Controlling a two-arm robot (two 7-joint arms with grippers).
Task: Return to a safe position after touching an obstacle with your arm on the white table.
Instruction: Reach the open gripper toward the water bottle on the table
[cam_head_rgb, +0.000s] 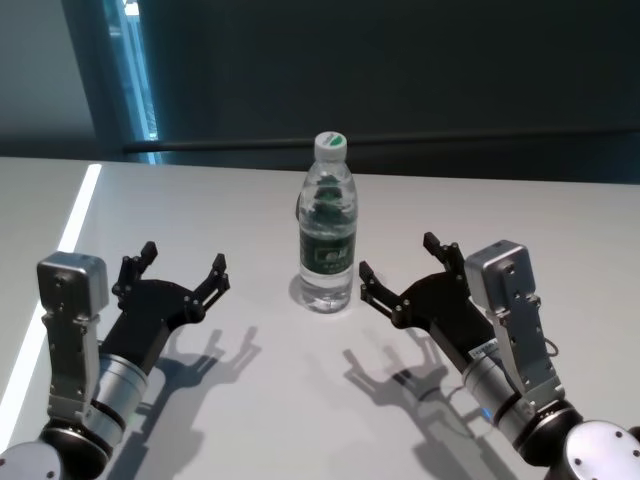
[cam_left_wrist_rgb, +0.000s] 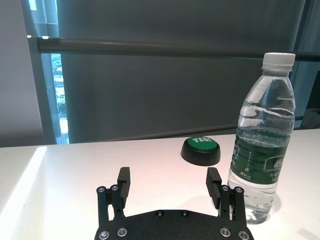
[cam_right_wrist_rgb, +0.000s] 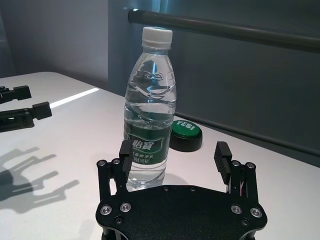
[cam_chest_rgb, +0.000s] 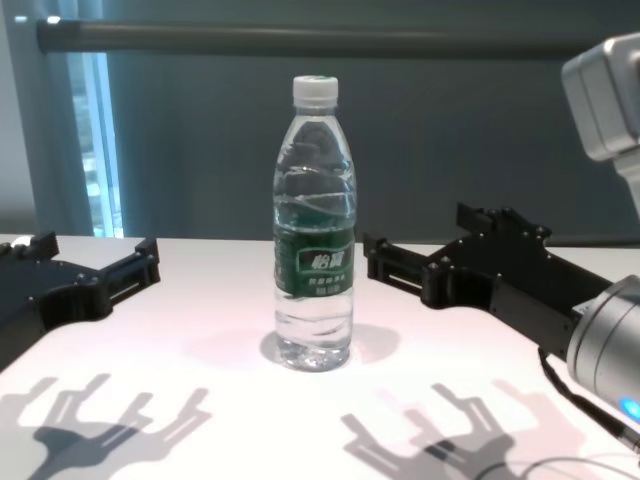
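One bottle (cam_head_rgb: 328, 228), two grippers, one button. The clear ribbed plastic bottle with white cap and dark green label stands upright mid-way across the white table (cam_head_rgb: 250, 200), nearer its far edge than the near one. The left gripper (cam_head_rgb: 178, 270) is spread open and holds nothing, well apart from the bottle. The right gripper (cam_head_rgb: 402, 268) is open too, its tip just beside the bottle, probably not touching. A round black button with a green top (cam_left_wrist_rgb: 201, 149) sits behind the bottle, hidden from the head view.
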